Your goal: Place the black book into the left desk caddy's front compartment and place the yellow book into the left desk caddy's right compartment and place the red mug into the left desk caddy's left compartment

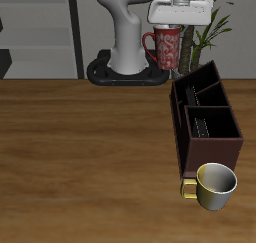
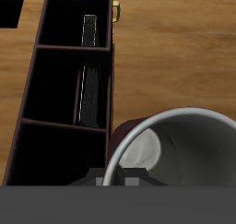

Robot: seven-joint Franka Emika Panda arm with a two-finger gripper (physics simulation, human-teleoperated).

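Gripping the red mug (image 1: 165,48) by its rim, the end effector (image 1: 172,25) hangs high above the tabletop (image 1: 80,147), its fingers clenched on the mug wall as far as the exterior view shows; in the wrist view the mug's mouth (image 2: 180,154) fills the foreground, handle out of sight.

From the mug, the left desk caddy (image 1: 205,127) stands at about five o'clock in the exterior view, nearer the table's front edge, so the mug is not yet over any cell. The wrist view shows the caddy (image 2: 69,108) with two slim books upright in separate cells: one in the middle cell (image 2: 90,94), one in the farther cell (image 2: 89,29). Which is the black book and which the yellow one I cannot tell. Judging by that, both book placements look done, and only the mug remains, bound for the one empty cell (image 2: 60,154).

A cream-yellow mug (image 1: 213,186) sits on the tabletop just beside the caddy's front end, at six o'clock from it; it seems clear of the drop path. A potted plant (image 1: 215,27) rises behind the arm.
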